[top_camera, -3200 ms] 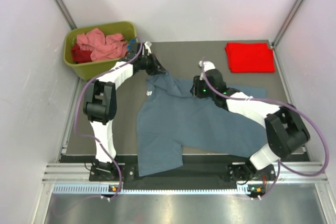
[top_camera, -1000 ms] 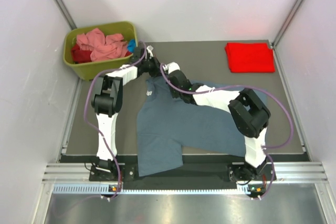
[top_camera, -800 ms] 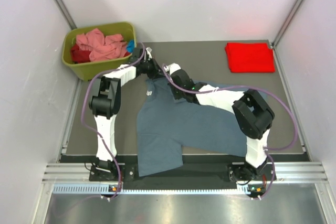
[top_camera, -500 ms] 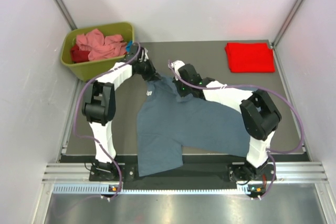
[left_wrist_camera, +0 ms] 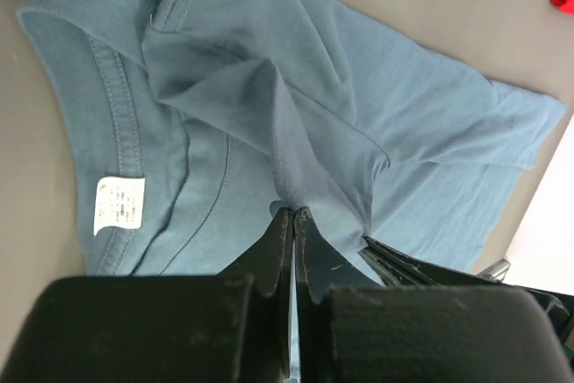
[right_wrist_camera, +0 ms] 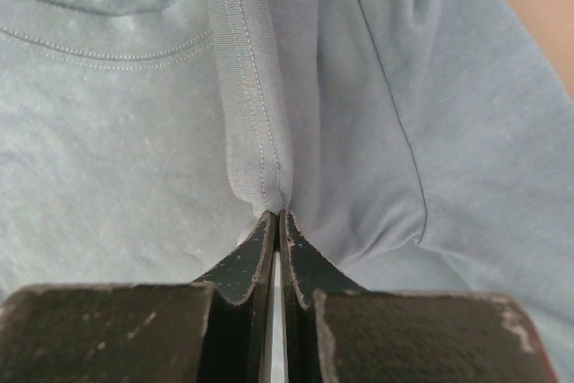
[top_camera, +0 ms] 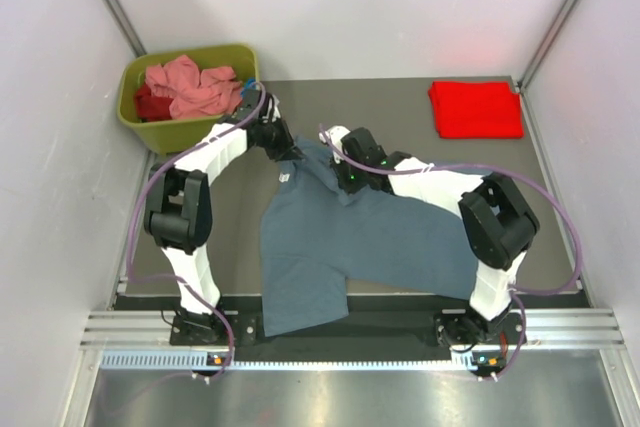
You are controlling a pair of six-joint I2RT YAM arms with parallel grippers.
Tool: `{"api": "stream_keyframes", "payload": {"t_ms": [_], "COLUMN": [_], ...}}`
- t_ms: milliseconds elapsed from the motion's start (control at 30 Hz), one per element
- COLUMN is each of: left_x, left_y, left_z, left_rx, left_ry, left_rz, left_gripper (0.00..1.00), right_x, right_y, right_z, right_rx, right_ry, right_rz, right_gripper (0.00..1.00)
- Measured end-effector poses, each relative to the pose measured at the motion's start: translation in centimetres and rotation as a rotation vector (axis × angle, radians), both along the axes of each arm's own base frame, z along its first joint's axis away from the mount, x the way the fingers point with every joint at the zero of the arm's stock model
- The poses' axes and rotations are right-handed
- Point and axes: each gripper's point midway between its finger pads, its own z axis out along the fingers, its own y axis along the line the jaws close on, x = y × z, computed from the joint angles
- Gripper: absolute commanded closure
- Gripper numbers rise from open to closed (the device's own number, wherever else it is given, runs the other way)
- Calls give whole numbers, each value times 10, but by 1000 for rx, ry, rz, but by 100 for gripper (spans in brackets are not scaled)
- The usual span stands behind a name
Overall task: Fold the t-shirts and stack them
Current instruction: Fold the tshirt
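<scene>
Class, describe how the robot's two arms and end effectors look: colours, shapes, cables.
The left arm and right arm have white links, bulky black joints and looping purple cables. The left end effector and right end effector are black, tapering from blocky bodies to thin tips; the right's is scuffed.

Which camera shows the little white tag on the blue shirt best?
The left wrist camera. There the tag is big and clear, lying by the neck of the blue shirt. The top camera shows it only as a tiny white speck. The right wrist camera shows only blue cloth, no tag.
</scene>
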Motion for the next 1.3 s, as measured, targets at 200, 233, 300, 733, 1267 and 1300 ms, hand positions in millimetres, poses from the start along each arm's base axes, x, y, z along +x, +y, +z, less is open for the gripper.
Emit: {"api": "stream_keyframes", "payload": {"t_ms": [200,233,300,733,1267,1300], "left_x": [-17,-22,-31,-91,-95,-97], "left_y": [5,7,10,30,41,42], "left_z": [2,1,-1,-48,-61,-62], "left_rx": [45,62,98,266,330,331], "left_ry": [13,20,27,131,136,140], "left_rz": [10,14,19,20,30,30], "left_gripper": [100,100,100,100,100,100], "right_x": [-9,-11,-13,-34,-33,-33], "right_y": [-7,-8,-8,-14,-50,-50], "right_z": [6,7,7,-4,-25,-25], "right_rx": [-9,-9,-12,7,117,120], "right_ry": [-14,-14,-12,149,288,290], "right_rz": [38,46,63,-36,-728,-741], "right_gripper": [100,100,100,61,64,64]}}
